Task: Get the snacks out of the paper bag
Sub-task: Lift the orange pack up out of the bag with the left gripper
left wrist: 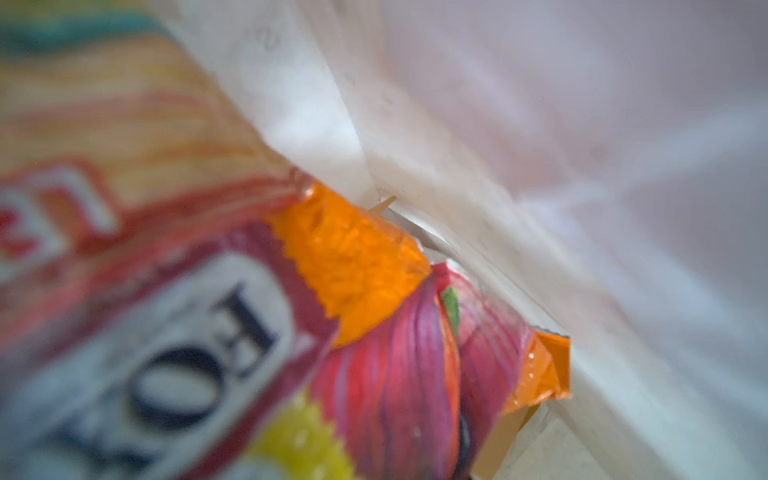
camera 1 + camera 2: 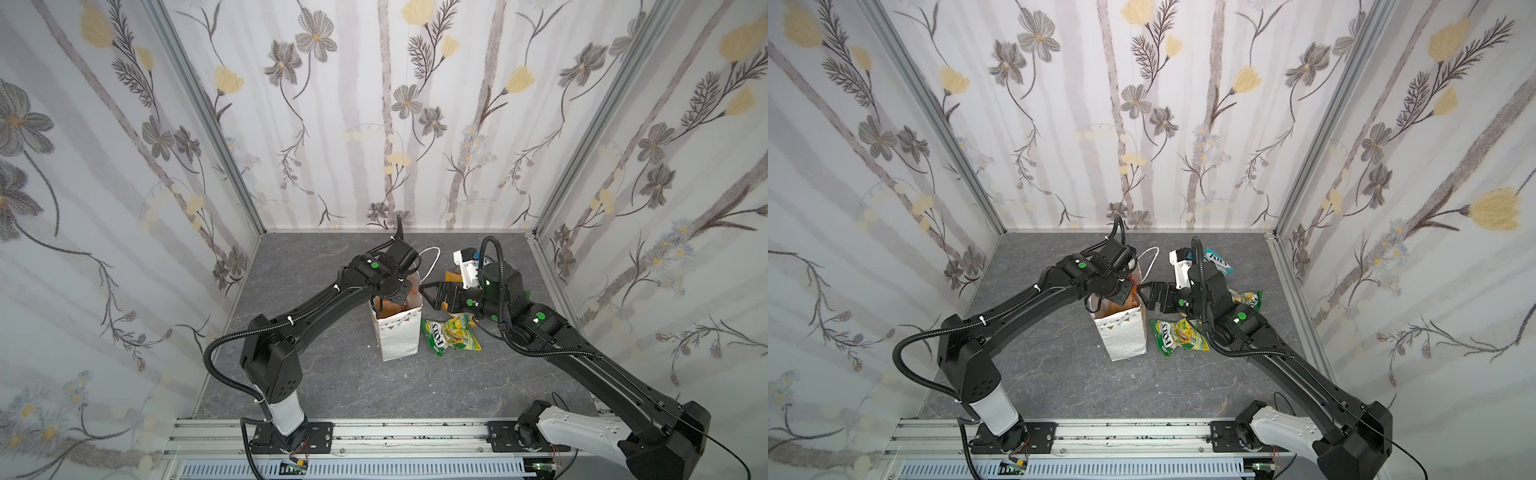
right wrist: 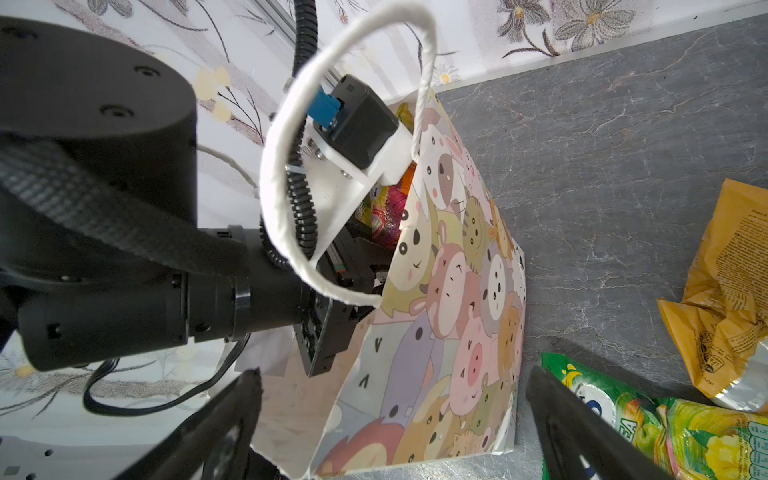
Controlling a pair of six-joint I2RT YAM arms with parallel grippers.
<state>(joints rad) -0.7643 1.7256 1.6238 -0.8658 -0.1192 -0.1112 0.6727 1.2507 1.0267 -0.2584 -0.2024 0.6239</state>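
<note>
One paper bag (image 2: 399, 336), six snack packets (image 2: 451, 334)

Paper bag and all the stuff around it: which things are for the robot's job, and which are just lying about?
For the job: paper bag, red FOX'S packet and orange pouch inside it, yellow-green FOX'S packet, teal FOX'S packet, yellow-orange chip bag.

Just there: grey table, flowered walls, metal rail.
</note>
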